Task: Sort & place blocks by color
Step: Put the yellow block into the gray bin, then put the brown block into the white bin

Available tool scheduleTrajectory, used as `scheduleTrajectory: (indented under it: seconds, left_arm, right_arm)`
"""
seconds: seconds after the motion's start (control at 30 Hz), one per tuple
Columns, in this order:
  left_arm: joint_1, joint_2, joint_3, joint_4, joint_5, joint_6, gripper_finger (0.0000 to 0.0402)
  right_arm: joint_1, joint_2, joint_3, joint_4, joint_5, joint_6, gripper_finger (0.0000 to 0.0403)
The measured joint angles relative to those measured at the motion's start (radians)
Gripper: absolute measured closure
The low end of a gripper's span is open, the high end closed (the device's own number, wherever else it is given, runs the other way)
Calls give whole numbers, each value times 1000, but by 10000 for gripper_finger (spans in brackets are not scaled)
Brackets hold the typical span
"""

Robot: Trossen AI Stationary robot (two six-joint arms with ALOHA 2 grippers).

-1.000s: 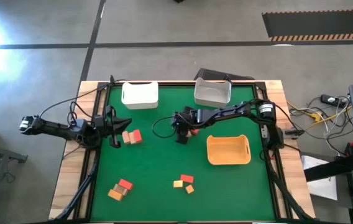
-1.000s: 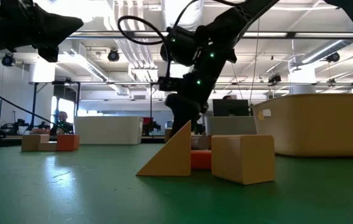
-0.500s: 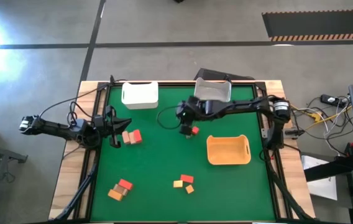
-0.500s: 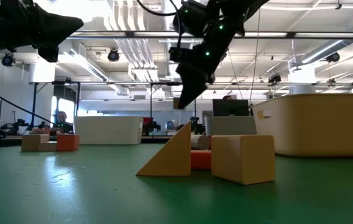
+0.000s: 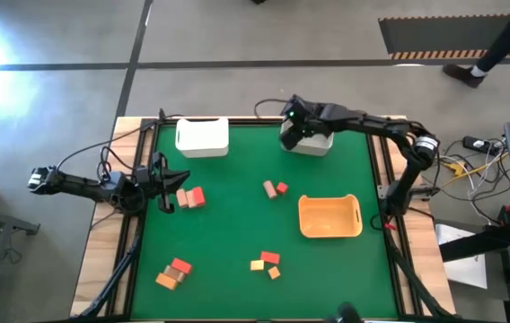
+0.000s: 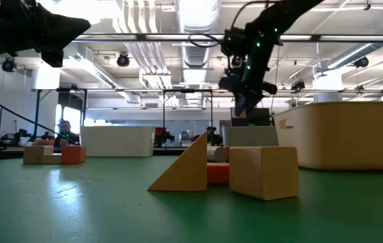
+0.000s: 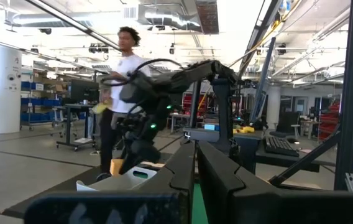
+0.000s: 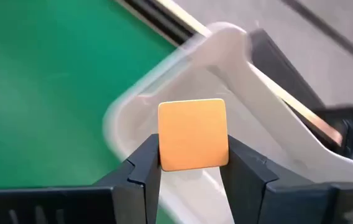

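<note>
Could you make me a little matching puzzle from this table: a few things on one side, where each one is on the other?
Things:
1. orange block
2. orange tray
3. left hand
4. right hand

Places:
A. over the white bin at the mat's far edge
B. on the mat's right side
C. pinched between the right hand's fingers
D. shut, at the mat's left edge

Pairs: 1-C, 2-B, 3-D, 4-A

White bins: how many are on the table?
2. One white bin sits at the far left of the green mat; the other is at far centre-right, under the right gripper.
</note>
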State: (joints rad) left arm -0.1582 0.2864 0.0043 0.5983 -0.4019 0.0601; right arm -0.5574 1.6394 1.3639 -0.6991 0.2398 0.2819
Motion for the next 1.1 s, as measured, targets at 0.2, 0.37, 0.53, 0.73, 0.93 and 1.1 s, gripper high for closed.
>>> scheduleTrajectory:
  seconds: [0.2,0.37,0.53,0.73,0.93,1.1]
  left_arm:
    - [0,-1,0,0,0,0,398]
    - [0,-1,0,0,0,0,398]
    - [0,-1,0,0,0,0,398]
    - [0,-1,0,-1,0,0,398]
    - [0,-1,0,0,-3,7,398]
    - [0,-1,0,-1,-40,7,398]
  right_arm:
    - [-86,34,-36,37,-38,23,280]
    - [-95,81,-51,55,-38,24,279]
    - [-93,105,-51,66,-38,22,264]
    - [-93,111,-51,71,-38,16,216]
    - [-91,102,-45,69,-38,15,189]
    - [-68,73,-43,58,-38,15,192]
